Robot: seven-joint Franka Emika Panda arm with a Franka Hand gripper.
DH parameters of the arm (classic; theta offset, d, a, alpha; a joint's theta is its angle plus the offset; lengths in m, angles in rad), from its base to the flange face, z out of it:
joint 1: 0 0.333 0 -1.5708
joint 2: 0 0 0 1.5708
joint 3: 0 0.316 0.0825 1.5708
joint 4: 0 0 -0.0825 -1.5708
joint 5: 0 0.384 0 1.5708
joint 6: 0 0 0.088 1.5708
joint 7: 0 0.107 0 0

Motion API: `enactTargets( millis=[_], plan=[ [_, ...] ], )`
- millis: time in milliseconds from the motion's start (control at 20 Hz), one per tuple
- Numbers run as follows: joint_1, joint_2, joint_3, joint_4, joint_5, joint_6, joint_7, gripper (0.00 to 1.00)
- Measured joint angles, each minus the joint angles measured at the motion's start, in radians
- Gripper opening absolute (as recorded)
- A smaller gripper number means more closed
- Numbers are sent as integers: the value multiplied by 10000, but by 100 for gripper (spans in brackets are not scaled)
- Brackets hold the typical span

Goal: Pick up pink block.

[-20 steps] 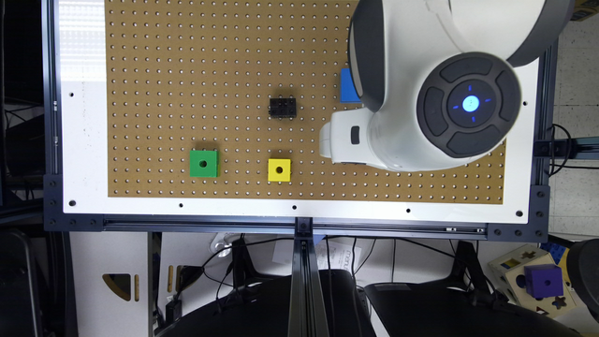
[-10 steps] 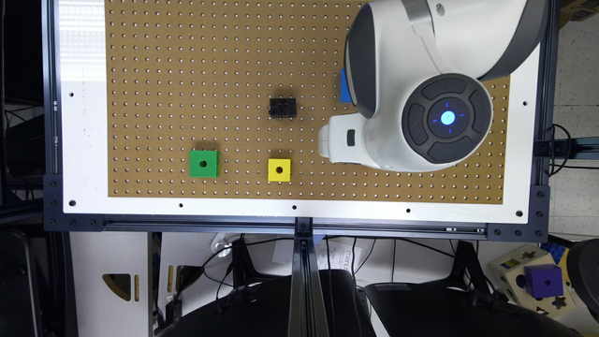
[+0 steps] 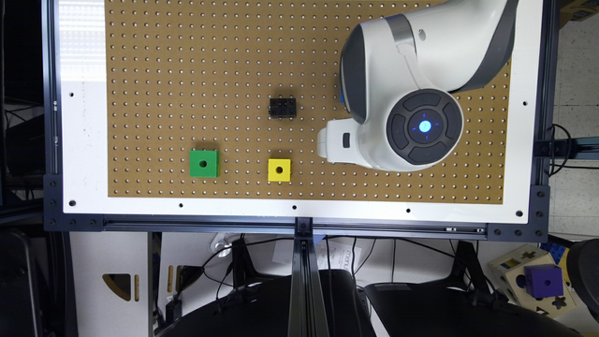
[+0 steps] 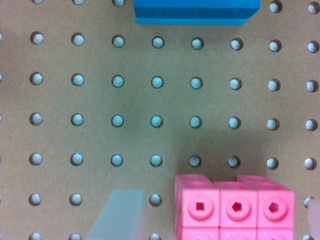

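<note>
In the wrist view the pink block (image 4: 234, 210), a studded pink brick, lies on the brown pegboard (image 4: 100, 100) between my gripper's two pale fingers. One finger (image 4: 120, 217) stands just beside the brick and the other sits at the frame's edge. My gripper (image 4: 215, 222) is open above the brick and not closed on it. In the exterior view the white arm (image 3: 421, 70) hangs over the pegboard's right part and hides the pink block. The gripper's white part (image 3: 334, 142) pokes out toward the exterior view's left.
A blue block (image 4: 196, 11) lies a few peg holes from the pink brick, and only a sliver of the blue block (image 3: 342, 98) shows beside the arm. A black studded brick (image 3: 282, 107), a yellow cube (image 3: 279, 170) and a green cube (image 3: 204, 164) sit further to the exterior view's left.
The arm's wrist has swung toward the exterior view's left and lower edge, covering more of the blue block. The cubes and the black brick have not moved.
</note>
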Motion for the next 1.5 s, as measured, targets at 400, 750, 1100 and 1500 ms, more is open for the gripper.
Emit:
enactTargets(
  millis=[400,750,1100,1500],
  plan=[
    [34,431,59,287,0,349,1,100],
    [78,863,61,447,0,594,2,100],
    [84,1103,60,660,-8,676,7,0],
    [72,1099,45,657,-8,634,9,0]
  ],
)
